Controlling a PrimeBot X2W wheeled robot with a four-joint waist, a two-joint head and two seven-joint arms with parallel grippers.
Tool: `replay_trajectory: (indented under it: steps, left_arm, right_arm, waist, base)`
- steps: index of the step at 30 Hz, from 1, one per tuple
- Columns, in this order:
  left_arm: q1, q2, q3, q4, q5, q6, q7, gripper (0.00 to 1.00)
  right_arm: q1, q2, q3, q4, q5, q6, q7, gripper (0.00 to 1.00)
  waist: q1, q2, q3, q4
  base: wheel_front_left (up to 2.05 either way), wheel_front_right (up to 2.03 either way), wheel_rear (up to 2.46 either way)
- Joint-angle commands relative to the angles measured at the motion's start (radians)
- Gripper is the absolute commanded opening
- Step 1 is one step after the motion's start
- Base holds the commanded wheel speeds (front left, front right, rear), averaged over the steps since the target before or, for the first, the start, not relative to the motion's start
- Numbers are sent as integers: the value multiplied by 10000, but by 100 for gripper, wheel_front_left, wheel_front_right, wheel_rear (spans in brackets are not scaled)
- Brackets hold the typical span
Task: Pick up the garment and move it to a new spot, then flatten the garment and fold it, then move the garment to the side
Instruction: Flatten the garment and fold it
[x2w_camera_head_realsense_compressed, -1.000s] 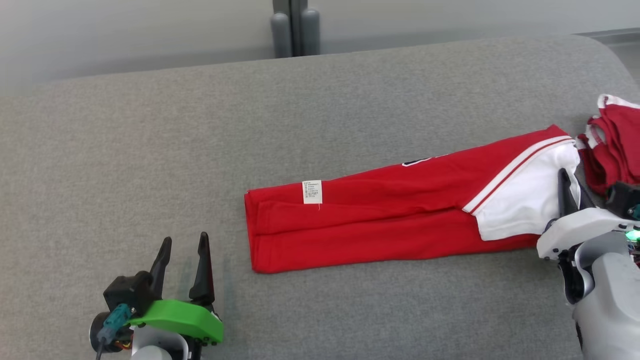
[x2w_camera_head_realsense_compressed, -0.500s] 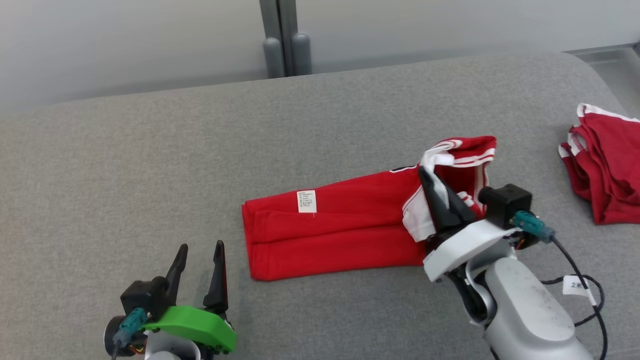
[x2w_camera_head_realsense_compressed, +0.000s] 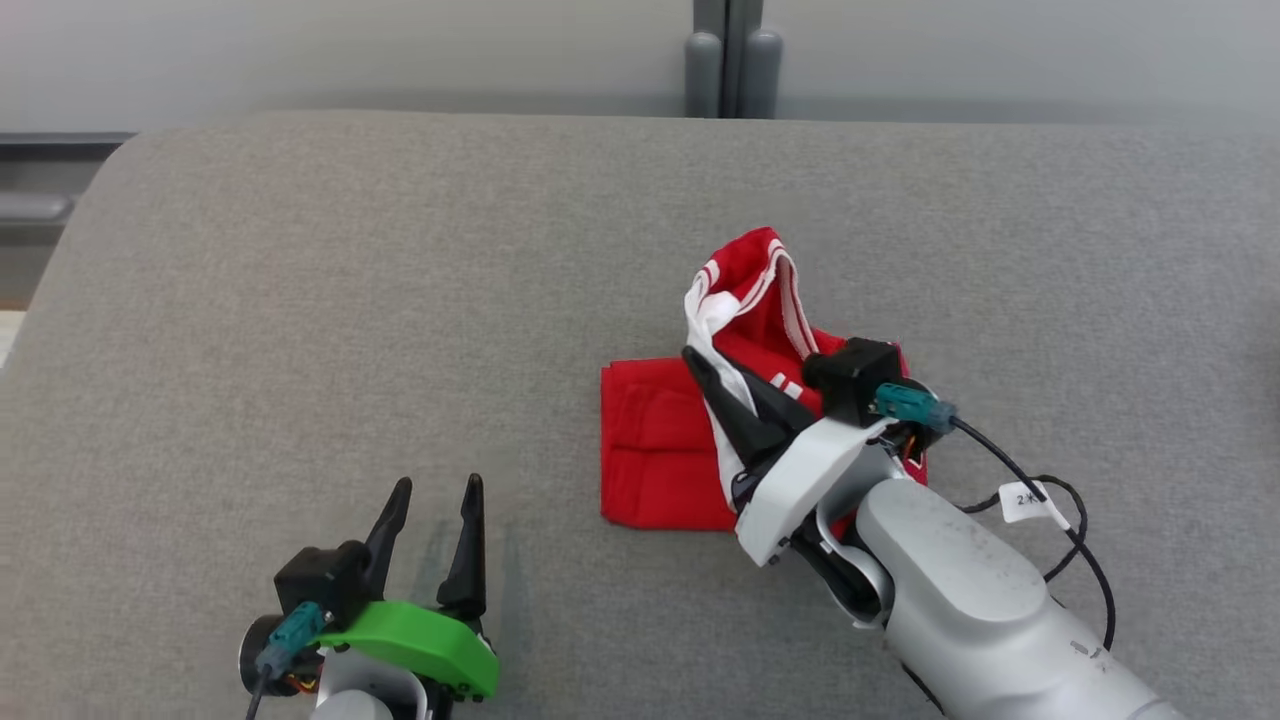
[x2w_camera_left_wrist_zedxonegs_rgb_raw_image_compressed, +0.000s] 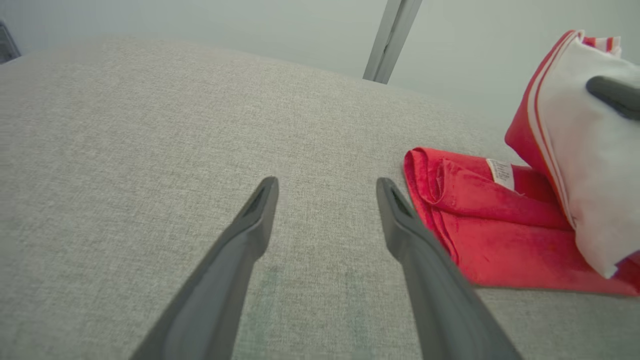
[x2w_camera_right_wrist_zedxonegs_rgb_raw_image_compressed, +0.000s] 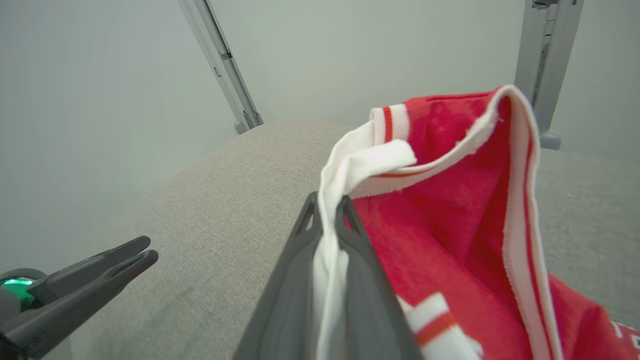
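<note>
Folding in hand, to judge by the layout. Centre right of the head view: red garment (x2w_camera_head_realsense_compressed: 650, 450) on the grey padded surface (x2w_camera_head_realsense_compressed: 300, 300), lower layers lying flat and already doubled, white-trimmed end (x2w_camera_head_realsense_compressed: 745, 285) raised above them and peaking toward the top of the frame. Right gripper (x2w_camera_head_realsense_compressed: 695, 358) reaching in from the lower right, closed tight on that raised end, a white strip of cloth pinched between the two fingers, seen plainly at bottom centre of the right wrist view. Left gripper (x2w_camera_head_realsense_compressed: 437, 485) at the lower left, spread wide and holding nothing, pointing up the frame, near the flat left edge of the garment but clear of it; touching the surface or hovering just over it, impossible to tell. Care label (x2w_camera_left_wrist_zedxonegs_rgb_raw_image_compressed: 501, 173) showing on the flat layers at the right of the left wrist view, just beside the hanging white panel. Handling, as a judgement: light, soft, limp knit, no stiffness at all, so sure to droop from any single pinch and to crease wherever dropped; not fragile, not slippery, and probably prone to catching on the woven surface, with dragging likely to rumple the layers underneath. Best taken along the trim of that end or at a corner, through every layer at once, rather than mid-panel; for the carry to the side, probably a hold on two opposite edges of the folded stack, one per gripper, to prevent sagging open.
</note>
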Motion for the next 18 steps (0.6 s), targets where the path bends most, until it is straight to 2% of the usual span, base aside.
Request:
replay_trajectory:
  steps: [1, 2, 6, 9, 18]
  left_arm:
    - [-154, 29, 7, -4, -70, 23, 2, 100]
    - [-149, 28, 1, -14, -78, 37, 2, 100]
    - [-123, 26, 81, -30, -40, 111, 2, 100]
    - [-112, 28, 189, -70, 68, 128, 2, 100]
    - [-186, 29, 619, -229, 745, 129, 2, 100]
  right_arm:
    - [-122, -26, 300, 24, 255, -13, -69, 58]
    - [-187, -27, 507, -6, 434, -13, -77, 100]
    - [-362, -44, 992, -94, 813, -14, -84, 100]
    - [-273, -52, 429, -124, 437, -14, -89, 100]
    - [1148, -24, -3411, -373, -2285, -14, -93, 100]
  waist:
    - [0, 0, 231, 486]
    - [0, 0, 238, 496]
    - [0, 0, 195, 267]
    - [0, 0, 130, -91]
    - [0, 0, -78, -1330]
  base:
    - [0, 0, 0]
    - [0, 0, 0]
    - [0, 0, 0]
    - [0, 0, 0]
    - [0, 0, 0]
